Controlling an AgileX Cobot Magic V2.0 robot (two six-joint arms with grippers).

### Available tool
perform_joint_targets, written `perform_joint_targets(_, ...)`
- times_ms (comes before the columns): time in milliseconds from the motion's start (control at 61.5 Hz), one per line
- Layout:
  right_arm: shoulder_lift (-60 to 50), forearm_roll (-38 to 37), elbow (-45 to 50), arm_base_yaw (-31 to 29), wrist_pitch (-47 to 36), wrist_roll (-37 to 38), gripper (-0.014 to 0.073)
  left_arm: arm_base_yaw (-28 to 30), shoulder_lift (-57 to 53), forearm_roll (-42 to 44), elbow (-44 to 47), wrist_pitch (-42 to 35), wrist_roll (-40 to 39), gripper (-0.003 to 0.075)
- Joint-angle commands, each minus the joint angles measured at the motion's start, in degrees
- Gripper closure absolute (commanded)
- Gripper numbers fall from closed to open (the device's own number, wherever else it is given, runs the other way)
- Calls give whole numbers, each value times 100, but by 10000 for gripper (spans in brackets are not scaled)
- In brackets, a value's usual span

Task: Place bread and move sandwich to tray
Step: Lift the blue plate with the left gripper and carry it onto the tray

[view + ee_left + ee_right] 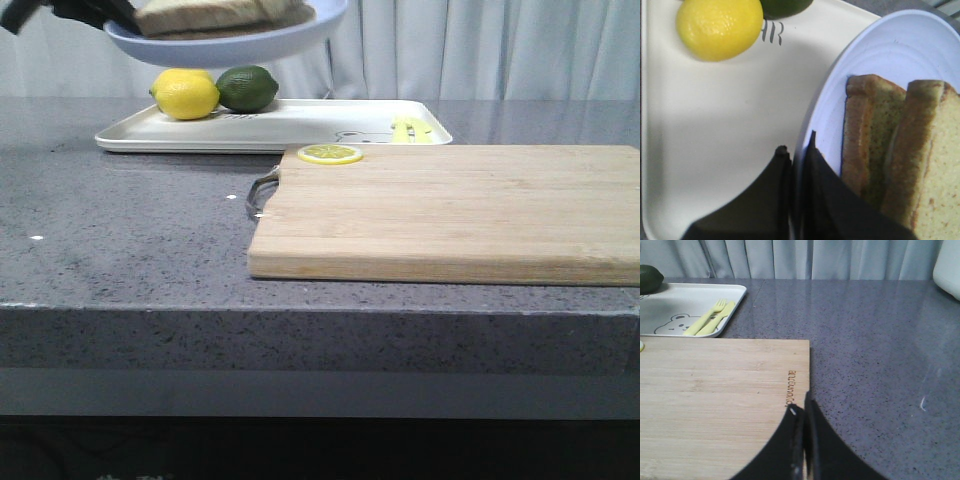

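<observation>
The left tool (797,150) is pinched shut on the rim of the pale-blue plate (300,35) and holds it in the air above the far left end of the white tray (300,125). On the plate sits the sandwich (900,150) — two brown-crusted, greenish-tan slices lying one against the other; the egg cannot be made out from these angles. The tray rests on the grey bench (130,240) at its far left. A yellow lemon (186,95) lies at the tray's left end, with a dark green lime (247,87) just right of it, touching or nearly so, and the tray's right end shows a cartoon bear print and yellow fork marks (710,317). Nearer and to the right lies the light wooden cutting board (450,215), its far edge close to the tray, with one lemon slice (330,154) on its far left corner. The right tool (802,412) hovers over the board's right edge — fingers closed together, holding nothing.
</observation>
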Motion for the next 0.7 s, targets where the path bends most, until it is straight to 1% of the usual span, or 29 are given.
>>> perform_joint_targets(0, 49, -10, -156, -12, -511, -26, 655, -78, 118, -241, -1013, -25, -450, 738)
perform_joint_targets(98, 49, -10, -156, -12, -499, -26, 655, -101, 709, -239, -1786, 31, -681, 738)
perform_joint_targets(244, 49, -10, -156, -12, -478, -26, 655, -101, 1314, -239, -2396, -94, -891, 738)
perform_joint_targets(439, 49, -10, -128, -12, -500, -26, 655, -124, 1611, -303, -2457, -56, -891, 738)
perform_joint_targets(683, 49, -10, -128, -12, -500, -26, 655, -211, 1646, -296, -2471, -69, -891, 738)
